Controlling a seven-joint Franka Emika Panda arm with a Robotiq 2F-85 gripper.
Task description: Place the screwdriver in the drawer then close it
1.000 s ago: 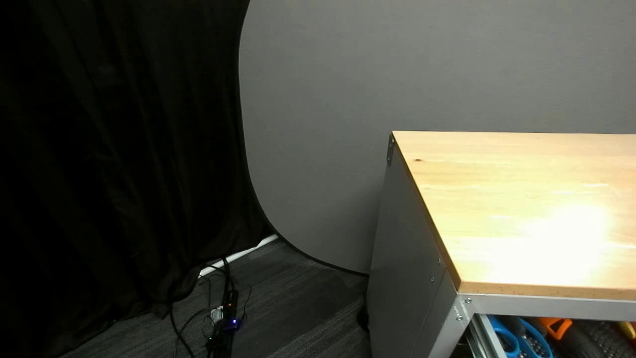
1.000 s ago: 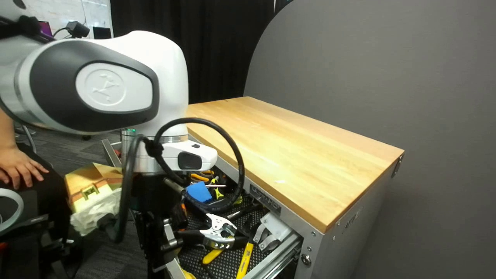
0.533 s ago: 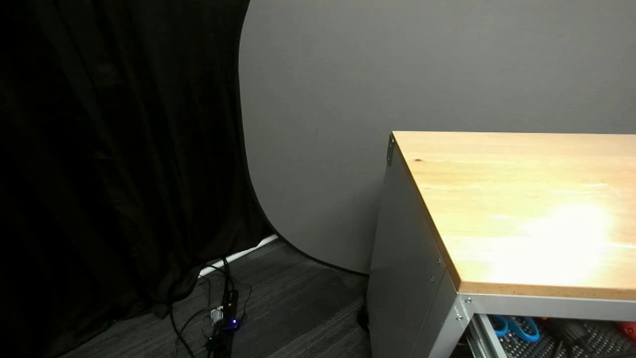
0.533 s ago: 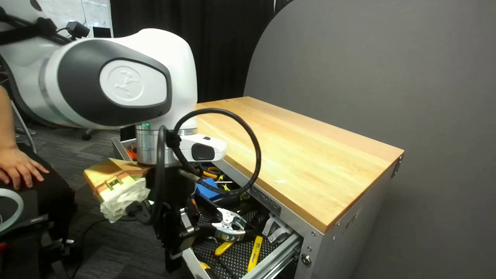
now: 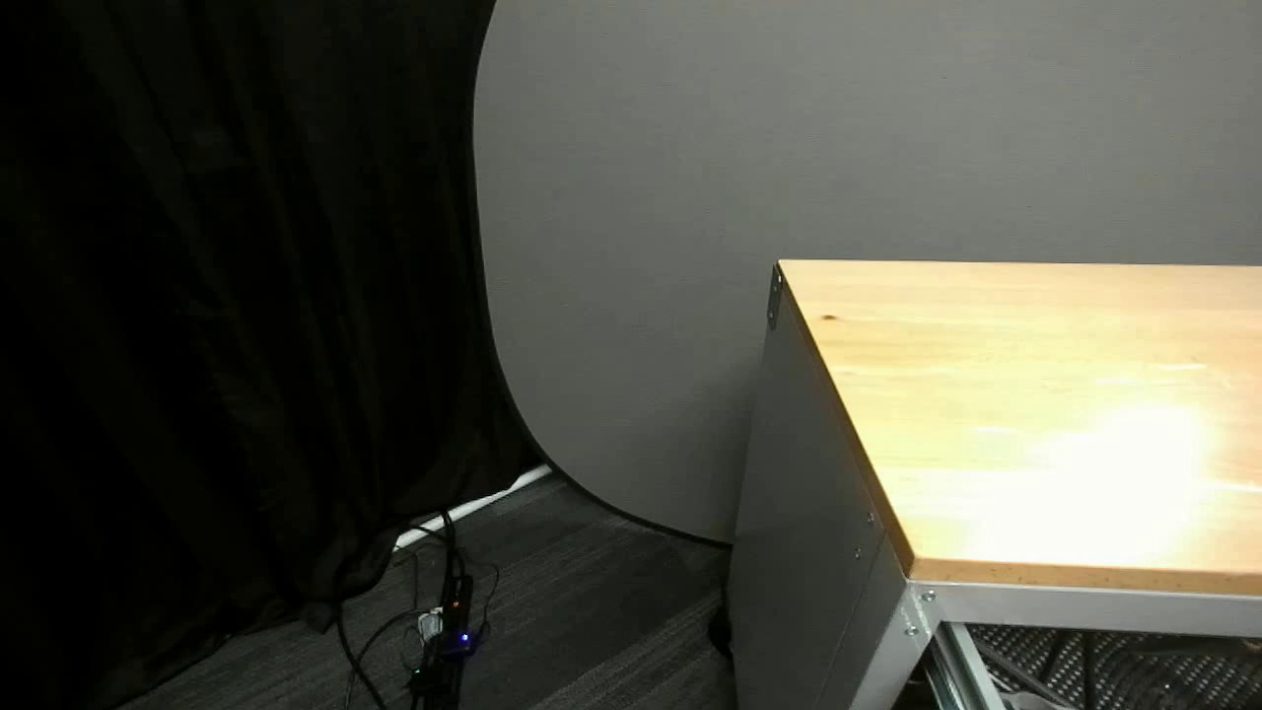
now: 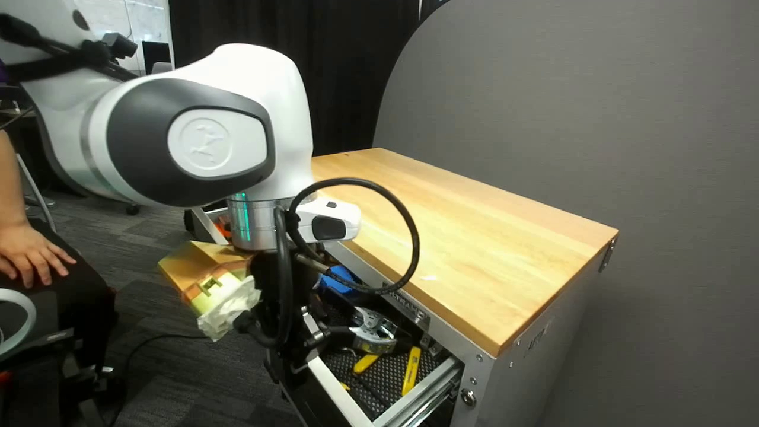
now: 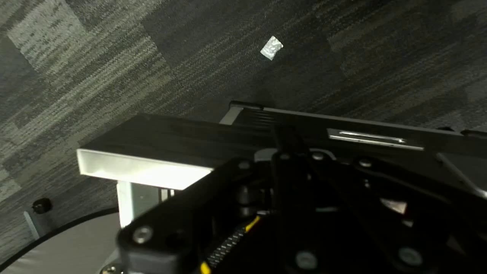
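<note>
The drawer (image 6: 338, 388) stands extended from the wooden table (image 6: 450, 237) at 6 o'clock in an exterior view. I read the claw (image 7: 288, 139) as narrow: its fingers are drawn together, outside the drawer. In the wrist view, the drawer's bright edge (image 7: 133, 169) lies at 9 o'clock from the claw; I cannot tell whether the two touch. Visible contents: a spring clamp (image 6: 375, 341); a yellow handle (image 6: 411, 372) between 4 and 5 o'clock from the clamp; a blue object (image 6: 334, 285) at 11 o'clock from it. I cannot make out the screwdriver among them.
</note>
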